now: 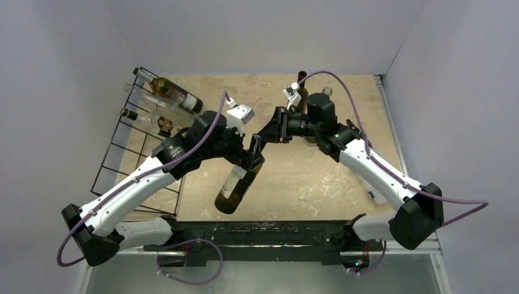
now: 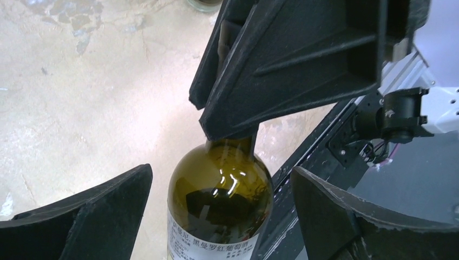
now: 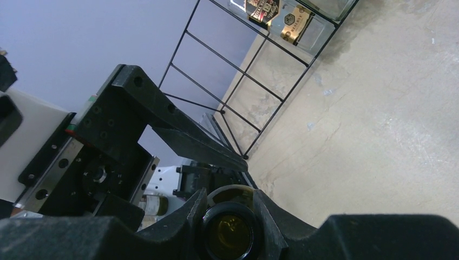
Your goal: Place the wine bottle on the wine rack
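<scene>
- Left fingers (image 2: 92, 219) are logged as nearest the lens, spread wide on either side of the bottle (image 2: 219, 203). No contact is made. The left gripper (image 2: 220, 172) is recorded as released and straddling the shoulder.
- Noted. What is recorded for the right gripper (image 2: 230, 130)?
- It is clamped on the neck, just above the shoulder. From the right wrist, the mouth is seen between its fingers. The bottle is held tilted over mid-table, near the front edge and a short way from the rack (image 1: 125, 150). Whether its base rests on the table (image 1: 318, 184) cannot be told.
- The step is judged to be a handover from right to left, since the rack lies on the left side.
- Agreed. It is advised that the left jaws be closed squarely on the wide body below the shoulder, not on the taper, where a slip is judged likely. The neck should not be freed until that hold is firm. Little friction is expected from smooth glass, so a sag should be allowed for.
- What is noted of the surface and room?
- The table is a mottled beige board, scuffed, with pale patches. The rack is set at the far left, with three bottles (image 1: 174, 93) laid at its far end. The wire bays nearer the arms are judged the target. A brown bottle (image 1: 302, 82) is stood behind the right arm. Plain pale lilac walls (image 1: 61, 61) are noted on three sides.
</scene>
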Motion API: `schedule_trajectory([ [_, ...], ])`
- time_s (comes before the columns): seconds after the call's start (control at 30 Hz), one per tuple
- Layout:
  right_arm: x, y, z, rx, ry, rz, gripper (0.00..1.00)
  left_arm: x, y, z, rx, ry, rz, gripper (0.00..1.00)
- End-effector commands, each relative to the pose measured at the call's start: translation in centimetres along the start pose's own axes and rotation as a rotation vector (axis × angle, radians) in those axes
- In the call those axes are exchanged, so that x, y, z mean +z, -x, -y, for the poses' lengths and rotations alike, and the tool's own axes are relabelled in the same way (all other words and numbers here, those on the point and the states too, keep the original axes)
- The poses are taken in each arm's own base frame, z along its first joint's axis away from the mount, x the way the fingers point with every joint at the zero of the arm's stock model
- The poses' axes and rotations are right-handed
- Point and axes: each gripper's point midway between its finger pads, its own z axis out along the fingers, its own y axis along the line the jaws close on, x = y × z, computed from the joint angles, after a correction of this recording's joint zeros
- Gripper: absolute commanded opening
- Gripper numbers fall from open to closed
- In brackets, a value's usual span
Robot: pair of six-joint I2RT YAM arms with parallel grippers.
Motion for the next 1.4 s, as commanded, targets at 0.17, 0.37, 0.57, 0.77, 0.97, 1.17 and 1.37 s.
schedule_trajectory([
  [0.17, -1.6, 2.3, -5.0, -0.063, 0.128, 0.07, 0.0, -0.2, -2.3, 0.2, 0.049, -0.03, -0.12, 1.0],
  [0.37, -1.6, 2.4, -5.0, -0.063, 0.125, 0.077, 0.0, 0.1, -2.8, -0.1, 0.039, -0.015, -0.145, 1.0],
  [0.57, -1.7, 2.4, -5.1, -0.057, 0.127, 0.075, 0.0, 0.7, -3.0, -0.2, 0.031, -0.007, -0.17, 1.0],
  [0.77, -1.7, 2.1, -5.0, -0.055, 0.129, 0.067, 0.0, 0.7, -2.6, -0.3, 0.034, -0.001, -0.154, 0.87],
  [0.97, -1.7, 2.1, -5.0, -0.065, 0.13, 0.069, 0.15, 0.2, -1.9, -0.4, 0.052, 0.012, -0.122, 0.5],
  [1.17, -2.0, 2.6, -5.5, -0.071, 0.128, 0.085, 0.52, -0.6, -1.0, -1.2, 0.059, 0.058, -0.051, 0.04],
  [1.37, -3.5, 4.3, -6.4, -0.129, 0.103, 0.131, 0.95, -1.7, 0.2, -2.3, 0.044, 0.121, 0.056, 0.0],
])
